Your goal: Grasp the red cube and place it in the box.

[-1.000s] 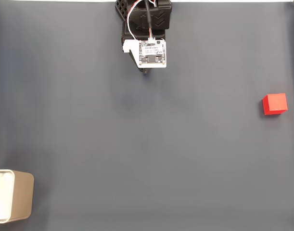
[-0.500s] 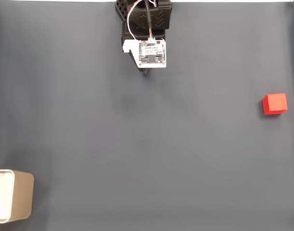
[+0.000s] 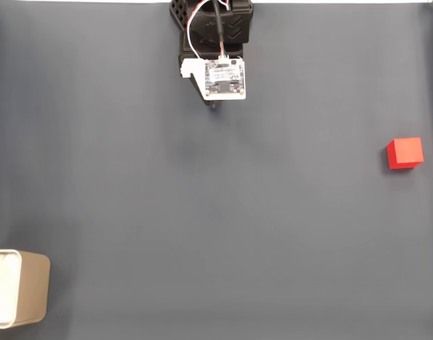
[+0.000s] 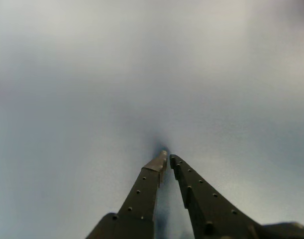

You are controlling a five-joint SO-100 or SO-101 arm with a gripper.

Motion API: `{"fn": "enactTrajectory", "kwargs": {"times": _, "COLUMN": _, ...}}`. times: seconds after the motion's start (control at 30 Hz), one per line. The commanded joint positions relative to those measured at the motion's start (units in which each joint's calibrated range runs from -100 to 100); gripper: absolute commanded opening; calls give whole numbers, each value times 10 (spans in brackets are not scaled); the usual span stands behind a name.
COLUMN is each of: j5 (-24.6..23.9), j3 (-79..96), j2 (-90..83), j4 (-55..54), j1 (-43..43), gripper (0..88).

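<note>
My gripper (image 4: 167,158) hung over the bare grey mat (image 3: 202,212), its two fingers (image 4: 142,191) pressed nearly tip to tip and holding nothing, as the wrist view showed. In the fixed view my arm (image 3: 216,49) sat at the top edge, the cube (image 3: 405,153) lay well apart near the right edge, and the box (image 3: 28,289) stood in the lower-left corner.
</note>
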Motion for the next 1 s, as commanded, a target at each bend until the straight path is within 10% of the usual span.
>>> {"fn": "enactTrajectory", "kwargs": {"times": 0.0, "j5": 8, "j3": 3, "j2": 1, "j4": -93, "j1": 12, "gripper": 0}}
{"fn": "enactTrajectory", "kwargs": {"times": 0.33, "j5": -3, "j3": -151, "j2": 103, "j4": -425, "j1": 18, "gripper": 0}}
{"fn": "enactTrajectory", "kwargs": {"times": 0.97, "j5": -7, "j3": -576, "j2": 382, "j4": -318, "j1": 4, "gripper": 0}}
